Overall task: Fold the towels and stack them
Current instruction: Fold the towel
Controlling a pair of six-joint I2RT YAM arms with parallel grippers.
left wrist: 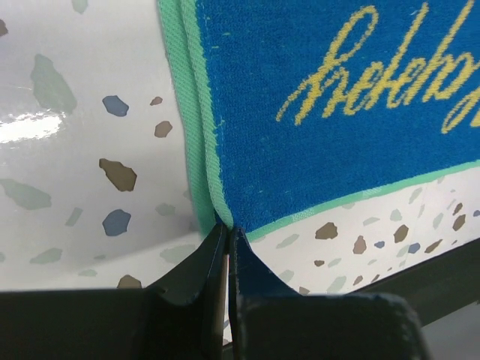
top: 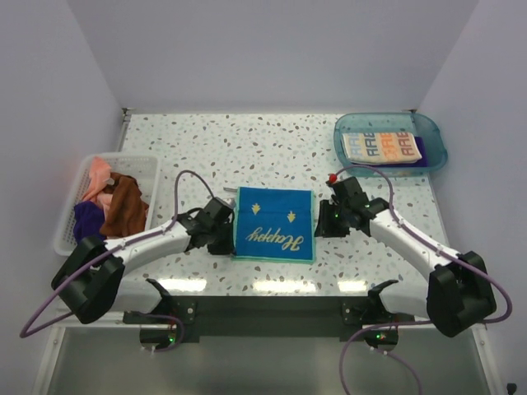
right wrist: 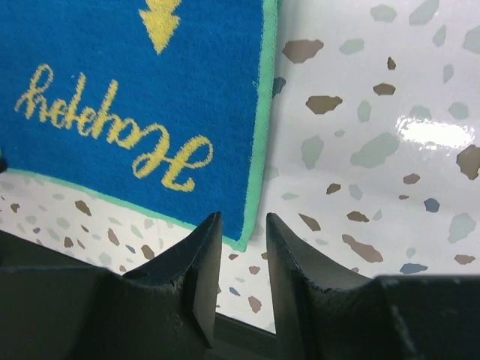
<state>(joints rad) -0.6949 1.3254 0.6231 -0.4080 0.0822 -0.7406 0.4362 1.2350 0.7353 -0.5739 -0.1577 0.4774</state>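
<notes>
Speckled white table between pale walls, two robot arms at a folded towel
Left gripper pinches both layers of the blue "Happy" towel at its near left corner; right gripper has jaws slightly parted around the near right corner, not clamping. The towel lies flat mid-table. Releasing low and backing straight off would likely keep the edges aligned

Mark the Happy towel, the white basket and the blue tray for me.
Happy towel (top: 274, 224): top view, middle of its blue face.
white basket (top: 71, 214): top view, its left wall.
blue tray (top: 433, 136): top view, bare right end.
</notes>
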